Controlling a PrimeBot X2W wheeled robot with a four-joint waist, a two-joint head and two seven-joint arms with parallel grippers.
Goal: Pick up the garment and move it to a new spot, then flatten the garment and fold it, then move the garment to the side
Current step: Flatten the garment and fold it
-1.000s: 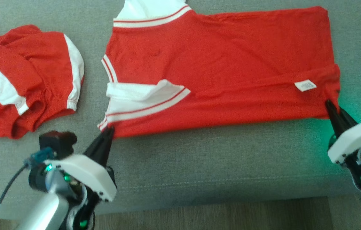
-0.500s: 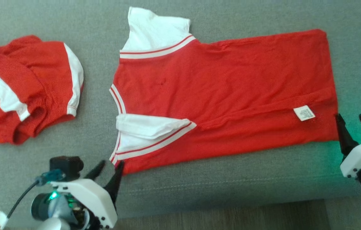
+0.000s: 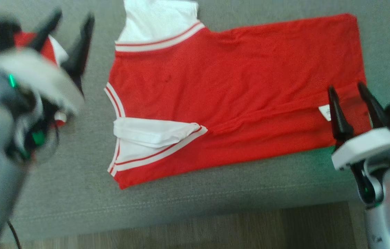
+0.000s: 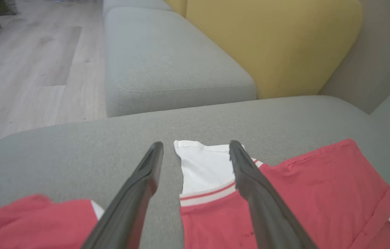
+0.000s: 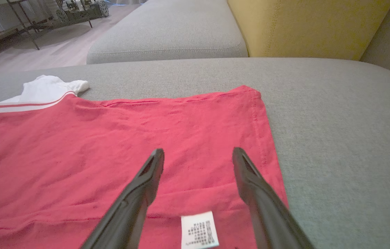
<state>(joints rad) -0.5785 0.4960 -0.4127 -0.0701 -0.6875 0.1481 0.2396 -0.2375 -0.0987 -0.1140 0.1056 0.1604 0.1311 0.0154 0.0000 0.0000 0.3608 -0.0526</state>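
The garment (image 3: 236, 90) is a red shirt with white sleeves and striped trim, lying flat on the grey sofa seat, its near long edge folded over so a white label (image 3: 324, 112) shows. My left gripper (image 3: 74, 15) is raised at the upper left, blurred, open and empty, to the left of the shirt's collar side. In the left wrist view its fingers (image 4: 139, 193) frame the far white sleeve (image 4: 205, 166). My right gripper (image 3: 348, 88) stands open and empty above the shirt's hem corner; in the right wrist view the label (image 5: 199, 230) lies between its fingers (image 5: 136, 197).
A second red and white garment (image 3: 43, 52) lies crumpled at the left, mostly hidden behind my left arm, seen also as red cloth (image 4: 32, 221). A yellow back cushion (image 4: 270, 45) rises behind the seat. The sofa's front edge and wooden floor (image 3: 188, 230) run along the bottom.
Both grippers have opened and let go of the shirt's near edge. The left one has risen far up and left; the right one has lifted over the hem. The camera has shifted too.
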